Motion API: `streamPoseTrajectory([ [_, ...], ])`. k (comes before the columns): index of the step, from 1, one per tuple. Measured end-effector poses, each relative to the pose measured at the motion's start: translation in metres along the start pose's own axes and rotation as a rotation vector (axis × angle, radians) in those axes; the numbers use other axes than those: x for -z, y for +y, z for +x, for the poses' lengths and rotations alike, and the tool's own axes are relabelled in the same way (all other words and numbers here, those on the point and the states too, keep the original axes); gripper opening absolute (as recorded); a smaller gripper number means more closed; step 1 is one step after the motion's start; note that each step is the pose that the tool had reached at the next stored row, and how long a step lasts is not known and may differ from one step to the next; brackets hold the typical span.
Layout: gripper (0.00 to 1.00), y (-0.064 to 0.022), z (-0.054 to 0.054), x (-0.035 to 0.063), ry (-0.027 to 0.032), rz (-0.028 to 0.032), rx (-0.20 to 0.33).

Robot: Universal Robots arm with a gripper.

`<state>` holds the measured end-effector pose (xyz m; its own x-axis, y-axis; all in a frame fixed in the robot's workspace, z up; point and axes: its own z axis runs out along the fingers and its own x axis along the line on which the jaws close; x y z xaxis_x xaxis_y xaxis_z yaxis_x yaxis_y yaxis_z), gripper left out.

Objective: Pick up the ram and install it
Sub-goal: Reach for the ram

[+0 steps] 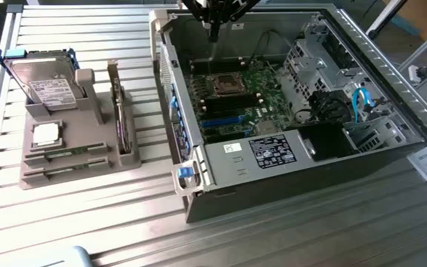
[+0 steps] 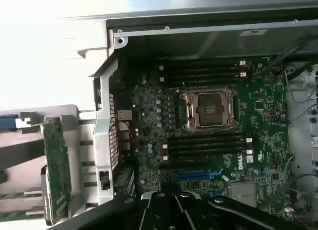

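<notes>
Though its black fingers are pressed together on nothing, the dark gripper (image 1: 213,36) (image 2: 175,199) hangs point-down from an arm that drops in from above. It is poised over the far end of the open grey metal computer case (image 1: 413,105). Straight beneath it lies the green motherboard (image 1: 236,103) (image 2: 258,106), with its square metal-framed processor socket (image 1: 224,84) (image 2: 208,109) and rows of long black memory slots (image 2: 203,71) on either side of that socket.

The ram (image 1: 66,152), a long, thin green circuit-board stick, sits well away from the gripper, off toward the exterior view's left. It is seated in a groove of the grey plastic parts holder (image 1: 31,181) on the slatted metal table (image 1: 87,222). A second green stick (image 1: 64,169) just like it lies in the next groove, just beside. Elsewhere on that holder I can see a small square silver processor chip (image 1: 46,133), a silver hard drive (image 1: 46,83) propped on edge, and a dark expansion card (image 1: 117,119) (image 2: 55,170) standing upright.
</notes>
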<state>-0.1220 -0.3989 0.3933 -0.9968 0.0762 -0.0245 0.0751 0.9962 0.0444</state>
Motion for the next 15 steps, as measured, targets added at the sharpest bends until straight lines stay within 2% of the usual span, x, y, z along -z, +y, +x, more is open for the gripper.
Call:
streamPoseTrajectory([
  [3,0.12,-0.0001,0.001,0.0001,0.0001,0.0002,0.0],
  [5,0.12,-0.0005,0.006,0.0003,0.0001,0.0001,0.0],
  [9,0.12,-0.002,0.027,0.0008,0.0,0.0001,0.0],
  [11,0.12,-0.0033,0.043,0.0012,0.0,0.0,0.0],
  [15,0.12,-0.0049,0.065,0.0018,0.0,0.0001,0.0],
])
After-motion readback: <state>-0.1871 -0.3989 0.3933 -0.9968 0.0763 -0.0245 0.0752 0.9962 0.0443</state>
